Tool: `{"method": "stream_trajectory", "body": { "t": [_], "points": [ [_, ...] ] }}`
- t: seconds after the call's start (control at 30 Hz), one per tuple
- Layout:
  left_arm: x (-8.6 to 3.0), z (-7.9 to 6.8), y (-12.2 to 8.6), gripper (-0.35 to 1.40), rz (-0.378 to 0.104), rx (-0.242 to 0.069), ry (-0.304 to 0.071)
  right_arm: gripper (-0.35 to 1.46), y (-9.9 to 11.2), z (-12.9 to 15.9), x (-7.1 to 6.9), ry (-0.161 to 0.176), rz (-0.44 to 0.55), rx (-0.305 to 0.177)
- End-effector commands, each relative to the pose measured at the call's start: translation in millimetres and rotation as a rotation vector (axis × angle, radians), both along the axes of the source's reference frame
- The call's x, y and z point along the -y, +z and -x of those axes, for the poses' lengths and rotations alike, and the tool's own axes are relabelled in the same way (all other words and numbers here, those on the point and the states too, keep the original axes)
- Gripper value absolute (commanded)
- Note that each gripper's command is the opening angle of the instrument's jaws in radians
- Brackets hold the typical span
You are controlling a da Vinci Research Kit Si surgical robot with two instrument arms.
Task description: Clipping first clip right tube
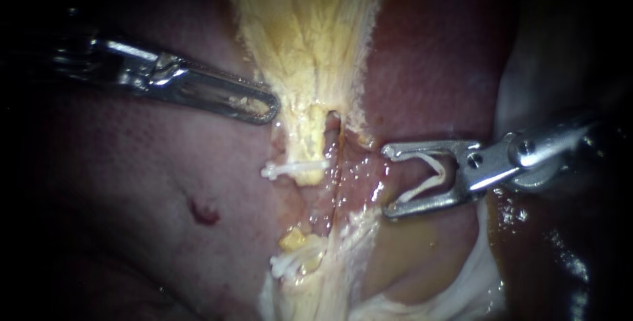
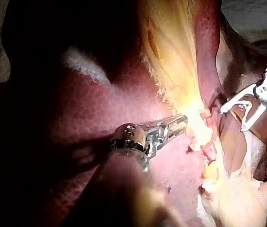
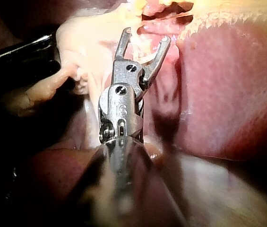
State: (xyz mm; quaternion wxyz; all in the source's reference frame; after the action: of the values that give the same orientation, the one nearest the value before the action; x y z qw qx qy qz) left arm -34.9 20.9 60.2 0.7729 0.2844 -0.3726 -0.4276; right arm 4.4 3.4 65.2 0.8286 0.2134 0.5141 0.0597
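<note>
- Right instrument point(image 1: 388, 182): jaws spread wide, with a white loaded clip point(image 1: 435, 175) seated between them and touched by both.
- Loaded clip: long axis laid across the endoscope view, open mouth pointed left.
- Right tube point(image 1: 338, 169): thin, reddish, run top to bottom; found just off the jaw tips, not enclosed by them.
- Left instrument point(image 1: 269, 106): jaws laid together, tip set against the yellow tissue point(image 1: 303, 24).

My left instrument point(image 1: 264, 103) reaches in from the left, angled slightly down. My right instrument point(image 1: 390, 182) enters from the right, jaws spread wide, both touching the clip point(image 1: 438, 175) between them
</note>
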Motion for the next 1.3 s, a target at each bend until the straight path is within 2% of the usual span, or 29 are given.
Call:
{"method": "stream_trajectory", "body": {
  "t": [0.03, 0.37, 0.53, 0.9, 1.13, 1.3],
  "points": [
    [-0.1, -0.1, -0.1, -0.35, 0.0, -0.002, -0.002, 0.5, 0.0, 0.0, 0.0, 0.0, 0.0, 0.0],
    [-2.0, -3.0, -3.6, -0.35, 0.008, -0.016, -0.029, 0.5, 0.0, 0.0, 0.0, 0.0, 0.0, 0.0],
    [-2.5, -3.7, -5.0, -0.35, 0.012, -0.018, -0.043, 0.5, 0.0, 0.0, -0.1, 0.0, 0.0, 0.0],
    [-2.4, -3.9, -4.9, -0.35, 0.013, -0.016, -0.044, 0.5, 0.0, -0.4, 0.0, -0.003, 0.004, -0.002],
    [-2.3, -3.9, -4.8, -0.35, 0.014, -0.016, -0.044, 0.5, -0.3, -1.2, 0.1, 0.029, -0.059, -0.02],
    [-2.3, -3.9, -4.7, -0.35, 0.014, -0.016, -0.044, 0.5, -0.2, -2.1, 0.4, 0.038, -0.108, -0.019]
  ]
}}
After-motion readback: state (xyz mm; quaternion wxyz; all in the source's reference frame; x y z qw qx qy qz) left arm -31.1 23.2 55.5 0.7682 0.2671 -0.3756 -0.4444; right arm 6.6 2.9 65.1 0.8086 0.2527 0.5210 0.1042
